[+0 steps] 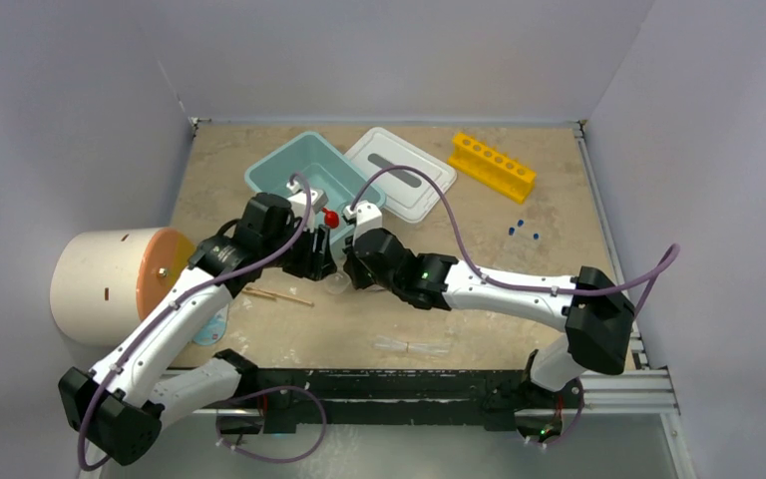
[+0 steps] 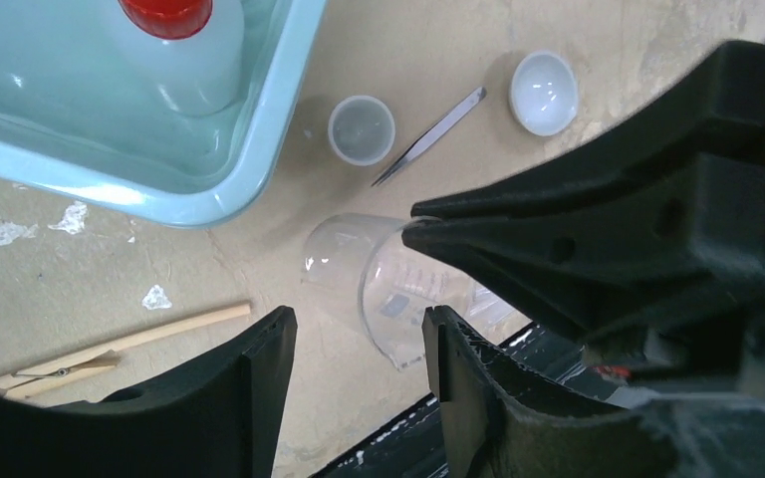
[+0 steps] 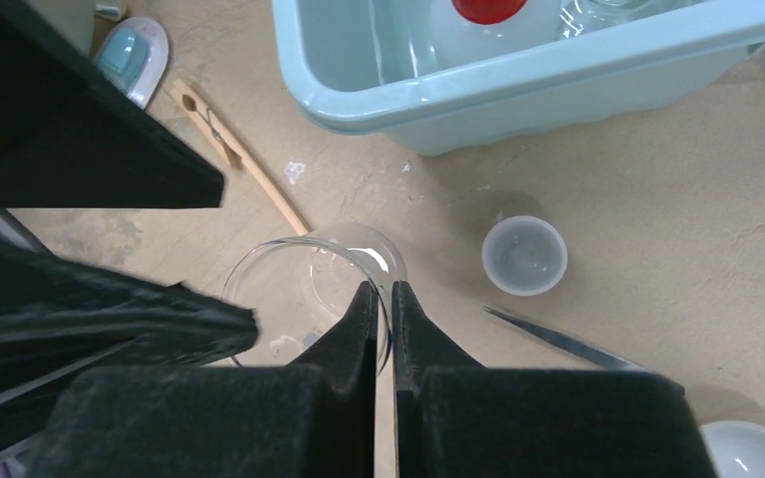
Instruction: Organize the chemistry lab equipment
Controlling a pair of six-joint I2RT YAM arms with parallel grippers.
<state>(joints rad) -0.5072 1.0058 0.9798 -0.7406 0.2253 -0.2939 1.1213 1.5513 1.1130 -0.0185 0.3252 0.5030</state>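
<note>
A clear beaker stands on the table just in front of the teal tub. My right gripper is shut on the beaker's rim, one finger inside the glass and one outside. My left gripper is open beside the beaker, its right finger close to the glass wall and nothing pinched. The squeeze bottle with the red nozzle stands in the tub. A small translucent cup, metal tweezers and a white bowl lie on the table nearby.
Wooden sticks with a clothespin lie left of the beaker. Clear tubes rest near the front edge. The white lid, a yellow rack and tiny blue pieces are at the back right. A cream cylinder stands at the left.
</note>
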